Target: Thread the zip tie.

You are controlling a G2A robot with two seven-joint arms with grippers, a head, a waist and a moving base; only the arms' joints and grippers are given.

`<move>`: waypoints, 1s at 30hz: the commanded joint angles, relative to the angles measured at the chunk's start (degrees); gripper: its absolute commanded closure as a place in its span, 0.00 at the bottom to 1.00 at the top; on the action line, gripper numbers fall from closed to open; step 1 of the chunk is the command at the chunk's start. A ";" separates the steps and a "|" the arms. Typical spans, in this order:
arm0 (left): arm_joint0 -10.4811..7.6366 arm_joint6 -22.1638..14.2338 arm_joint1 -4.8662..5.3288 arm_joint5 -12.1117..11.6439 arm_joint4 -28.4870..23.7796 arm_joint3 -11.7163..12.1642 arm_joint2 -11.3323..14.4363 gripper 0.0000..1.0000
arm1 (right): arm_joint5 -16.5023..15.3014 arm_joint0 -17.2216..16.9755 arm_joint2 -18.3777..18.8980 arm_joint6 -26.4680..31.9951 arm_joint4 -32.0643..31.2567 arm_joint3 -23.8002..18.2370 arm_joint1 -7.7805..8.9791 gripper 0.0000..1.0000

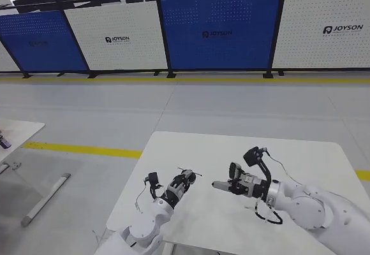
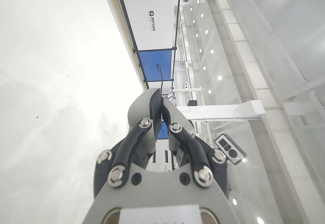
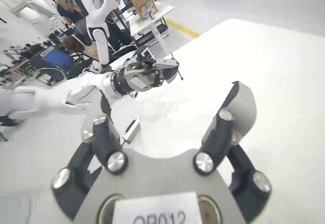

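Holding zip tie pinched tight in left tool, above surface near left edge. Right tool spread wide, empty, close by. Threading looks not started.

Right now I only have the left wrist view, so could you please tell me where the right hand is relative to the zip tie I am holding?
Observer: The right hand hangs over the white table, facing the left hand with a clear gap between them.
Operator: Thank you. Is it open or shut?
Observer: Open and empty; its fingers are spread wide in its own wrist view.
Operator: And how does the tie sit, seen from outside?
Observer: The zip tie sticks out past both sides of the left hand's fingertips and touches nothing of the right hand.
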 commanded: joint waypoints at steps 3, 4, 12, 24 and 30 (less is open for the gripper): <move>0.54 -2.30 -0.04 -1.23 1.21 0.09 -0.05 1.00 | 0.00 -1.88 4.09 9.23 10.33 2.60 -0.39 0.00; 1.09 -3.44 0.02 -1.62 1.18 -0.16 -0.33 1.00 | 0.00 -2.62 5.46 12.21 12.59 4.11 -0.64 0.00; 3.56 -8.00 0.31 -2.96 0.10 -1.77 -2.47 1.00 | 0.00 -8.12 13.37 24.44 19.07 10.74 -4.61 0.00; 3.56 -8.00 0.31 -2.96 0.10 -1.77 -2.47 1.00 | 0.00 -8.59 13.80 25.99 19.67 12.30 -5.39 0.00; 3.35 -8.02 0.25 -2.73 0.36 -1.70 -2.32 1.00 | 0.00 -8.76 13.83 25.78 19.68 12.21 -5.42 0.00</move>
